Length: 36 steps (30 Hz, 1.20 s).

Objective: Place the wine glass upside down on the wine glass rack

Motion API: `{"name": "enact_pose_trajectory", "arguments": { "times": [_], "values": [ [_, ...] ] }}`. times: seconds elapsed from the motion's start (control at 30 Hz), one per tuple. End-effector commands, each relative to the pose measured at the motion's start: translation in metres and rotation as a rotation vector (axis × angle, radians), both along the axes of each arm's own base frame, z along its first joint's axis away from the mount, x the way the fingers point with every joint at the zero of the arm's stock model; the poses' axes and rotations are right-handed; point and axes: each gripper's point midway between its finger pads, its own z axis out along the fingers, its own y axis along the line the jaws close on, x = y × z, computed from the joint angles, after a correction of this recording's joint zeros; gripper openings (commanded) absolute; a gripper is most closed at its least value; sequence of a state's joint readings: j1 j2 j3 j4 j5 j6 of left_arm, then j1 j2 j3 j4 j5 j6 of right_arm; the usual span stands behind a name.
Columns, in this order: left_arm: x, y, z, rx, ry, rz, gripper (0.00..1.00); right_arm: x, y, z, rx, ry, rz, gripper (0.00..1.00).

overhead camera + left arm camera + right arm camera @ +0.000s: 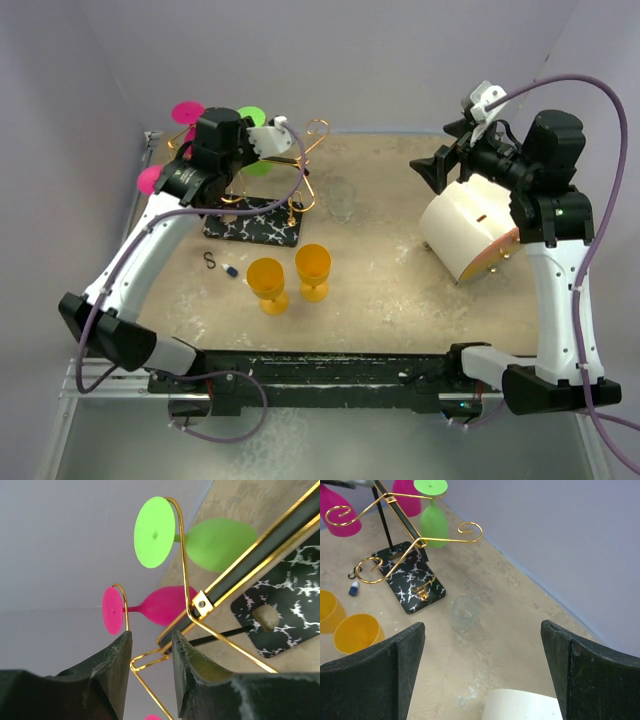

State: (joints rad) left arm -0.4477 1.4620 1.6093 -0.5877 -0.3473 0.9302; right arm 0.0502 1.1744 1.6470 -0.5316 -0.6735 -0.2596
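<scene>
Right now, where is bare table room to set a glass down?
Bare tabletop lies between the two orange plastic goblets and the white cylindrical container, right of the small clear glass tumbler. Crowded: around the gold wire rack, left hand among its arms.

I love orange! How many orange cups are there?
2. Left cup and right cup stand upright side by side on the table, in front of the rack. None seems hidden.

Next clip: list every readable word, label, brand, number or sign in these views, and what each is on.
No readable text in any view.
The white marks on the base of the rack are marbling, not writing.
The small blue-and-white item near it is too small to tell.
The white drum shows no print.
</scene>
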Motion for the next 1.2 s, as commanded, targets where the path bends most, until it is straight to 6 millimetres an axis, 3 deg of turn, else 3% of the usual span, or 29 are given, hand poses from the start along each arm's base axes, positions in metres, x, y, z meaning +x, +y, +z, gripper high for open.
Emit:
{"name": "enact_pose_trajectory", "arguments": {
  "times": [0.0, 0.23, 0.3, 0.5, 0.73, 1.0, 1.17],
  "values": [
    [-0.045, -0.013, 0.021, -0.249, 0.023, -0.075, 0.45, -0.006, 0.006, 0.011, 0.023, -0.032, 0.041, 1.0],
    [-0.095, -0.001, 0.041, -0.541, 0.048, -0.124, 0.77, -0.007, 0.025, -0.026, -0.048, 0.09, 0.125, 0.97],
    [-0.105, 0.006, 0.048, -0.631, 0.031, -0.117, 0.86, -0.012, 0.042, -0.04, -0.096, 0.113, 0.152, 0.97],
    [-0.129, 0.023, 0.052, -0.765, 0.004, -0.076, 0.98, -0.034, 0.094, -0.092, -0.163, 0.195, 0.307, 0.96],
    [-0.141, 0.045, 0.035, -0.789, -0.016, 0.003, 0.99, -0.042, 0.135, -0.148, -0.254, 0.274, 0.394, 0.9],
    [-0.138, 0.057, 0.038, -0.785, -0.052, 0.047, 0.99, -0.038, 0.173, -0.207, -0.329, 0.349, 0.373, 0.81],
    [-0.134, 0.059, 0.04, -0.82, -0.053, 0.055, 0.99, -0.038, 0.182, -0.23, -0.32, 0.378, 0.313, 0.78]
  ]
}}
